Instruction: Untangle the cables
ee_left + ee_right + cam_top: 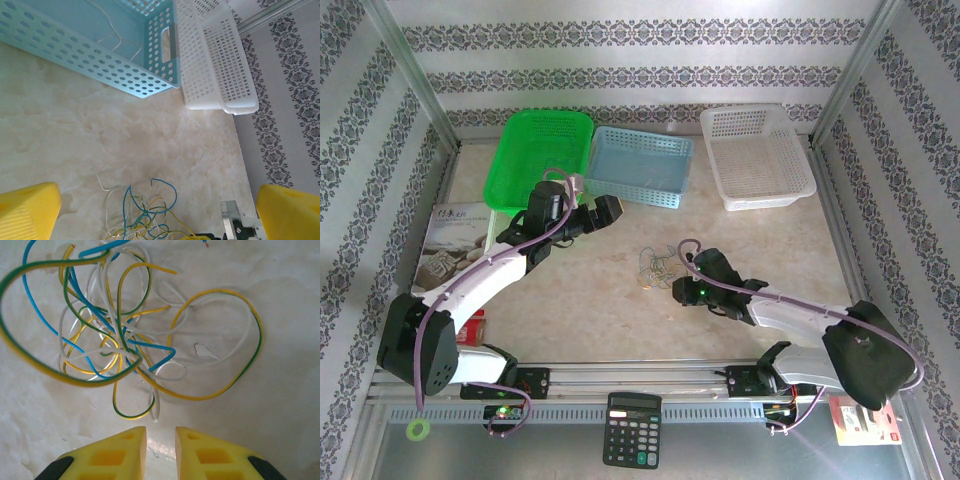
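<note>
1. The tangle of thin green, blue, yellow-orange and whitish cables lies flat on the pale marbled desk. It sits about midway between the left and right edges, a little nearer the near edge. From above it is too small to tell the strands apart.
2. In the right wrist view the loops cross in one knot. The largest green-yellow loop is blurred and runs off the left side.
3. The right gripper sits just beside the tangle. Its yellow fingers are nearly together, the narrow gap empty, just short of the lowest loop.
4. The left gripper hangs on the tangle's far-left side, spread wide and holding nothing. In its wrist view the fingers and the tangle's lower part are cut off.
5. Along the far edge stand a green perforated plastic basket, a blue one and a white one. A thin pale strand lies in the blue one, too faint to name.
6. A printed booklet at the left edge is partly hidden under the left arm.
</note>
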Motion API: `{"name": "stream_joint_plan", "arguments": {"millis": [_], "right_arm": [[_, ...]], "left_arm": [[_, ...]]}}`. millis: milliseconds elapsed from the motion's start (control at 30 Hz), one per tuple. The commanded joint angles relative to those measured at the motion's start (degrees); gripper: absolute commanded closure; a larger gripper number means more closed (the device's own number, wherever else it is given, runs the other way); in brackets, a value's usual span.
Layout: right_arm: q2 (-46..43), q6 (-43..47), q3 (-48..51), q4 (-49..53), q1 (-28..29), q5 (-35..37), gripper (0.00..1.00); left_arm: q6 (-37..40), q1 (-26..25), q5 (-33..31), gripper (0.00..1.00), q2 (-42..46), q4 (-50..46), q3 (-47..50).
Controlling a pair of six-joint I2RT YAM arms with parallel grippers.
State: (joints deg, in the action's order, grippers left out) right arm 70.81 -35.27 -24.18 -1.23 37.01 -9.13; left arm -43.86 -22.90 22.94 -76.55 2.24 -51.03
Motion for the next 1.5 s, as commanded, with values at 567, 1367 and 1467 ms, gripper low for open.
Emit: {"name": "stream_joint_plan", "arguments": {"millis": [567, 1367, 1467], "right_arm": [[3.78, -1.37, -2.97, -6.80, 0.46, -4.44, 1.00], [-3.91, -1.93, 1.06, -13.88, -3.14, -12.22, 1.00], [-3.57, -2.35, 3.68, -12.88, -3.53, -10.48, 1.00]], "left_arm": [[-0.39, -1.10, 0.88, 0.00, -0.20, 2.86, -1.09], [0.01, -1.18, 0.79, 0.00, -1.84, 3.17, -0.25], [0.17, -1.17, 0.95, 0.00, -2.04, 2.99, -0.48]]}}
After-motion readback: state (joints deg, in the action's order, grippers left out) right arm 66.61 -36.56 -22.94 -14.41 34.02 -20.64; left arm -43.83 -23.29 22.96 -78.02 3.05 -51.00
